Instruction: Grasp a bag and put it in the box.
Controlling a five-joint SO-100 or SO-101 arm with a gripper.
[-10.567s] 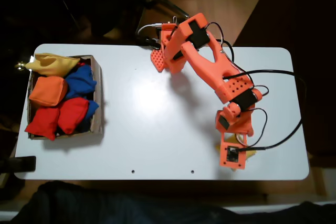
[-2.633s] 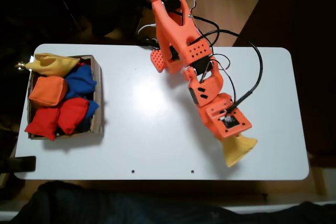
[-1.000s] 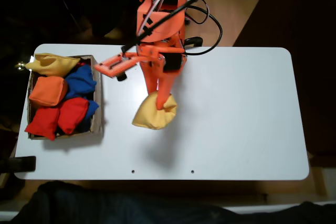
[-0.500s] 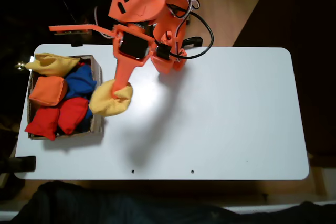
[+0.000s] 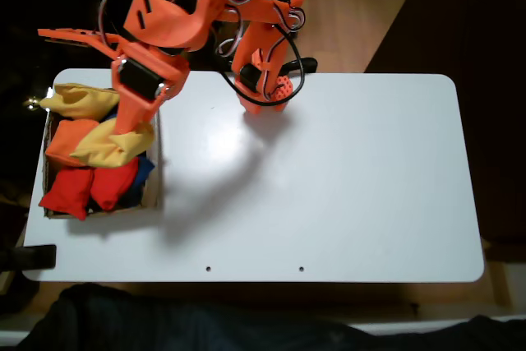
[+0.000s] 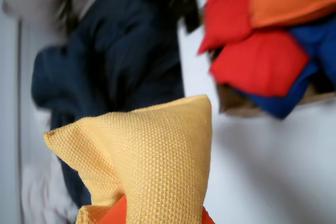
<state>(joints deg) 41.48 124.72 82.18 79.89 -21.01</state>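
In the fixed view my orange gripper point(image 5: 129, 127) is shut on the golden-yellow bag point(image 5: 111, 142), which hangs over the brown cardboard box point(image 5: 153, 172) at the table's left end. The box holds red, blue, orange and pale yellow beanbags. In the wrist view the bag point(image 6: 147, 150) fills the lower middle, pinched at the bottom between my orange fingers point(image 6: 113, 214). The box point(image 6: 236, 106) with its red, orange and blue bags shows at the upper right.
The white table point(image 5: 329, 170) stretches to the right of the box. My arm's base point(image 5: 267, 92) stands at the table's far edge. A person in dark clothing point(image 6: 105, 77) sits at the near edge, seen in the wrist view beyond the table.
My gripper has swung left with the bag, from the table's right end to above the box.
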